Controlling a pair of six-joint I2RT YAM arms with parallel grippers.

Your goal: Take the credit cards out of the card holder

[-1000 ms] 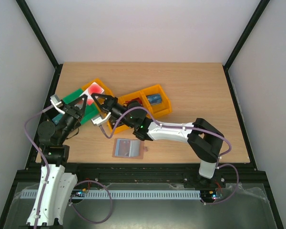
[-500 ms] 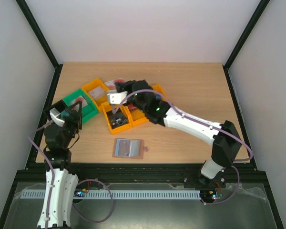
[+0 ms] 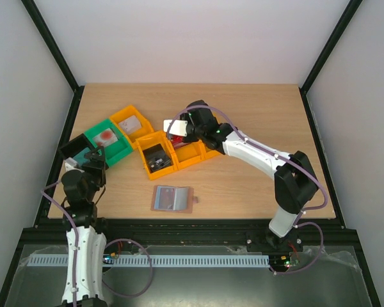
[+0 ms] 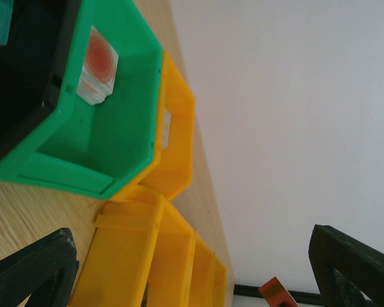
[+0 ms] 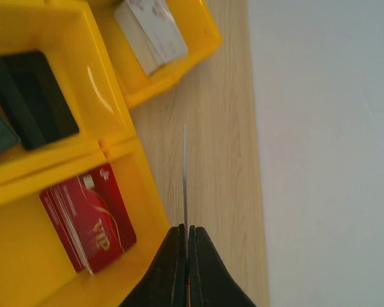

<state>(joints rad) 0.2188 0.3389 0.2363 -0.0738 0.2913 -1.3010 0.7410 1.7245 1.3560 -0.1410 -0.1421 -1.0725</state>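
Note:
The card holder (image 3: pixel 172 199) lies open on the table near the front edge, light blue lining up, with no gripper at it. My right gripper (image 3: pixel 182 128) hovers over the yellow bins, shut on a white credit card (image 3: pixel 172 126) with a red dot. In the right wrist view that card (image 5: pixel 185 173) shows edge-on, pinched between the closed fingertips of the right gripper (image 5: pixel 187 229). My left gripper (image 3: pixel 92 156) hangs at the near left beside the green bin (image 3: pixel 118 151). In its wrist view the left gripper (image 4: pixel 192 268) stands wide open with nothing in it. Another card with a red dot (image 4: pixel 97 64) lies in the green bin (image 4: pixel 125 137).
A black bin (image 3: pixel 73 149) sits left of the green one. Yellow bins (image 3: pixel 191 156) in the middle hold dark cards (image 5: pixel 32 96), red VIP cards (image 5: pixel 89 217) and white cards (image 5: pixel 152 32). Bare wood stretches right of the bins.
My left gripper opened and pulled back toward the near left; the red-dot card is now in my right gripper. My right gripper swung right with that card to above the yellow bins.

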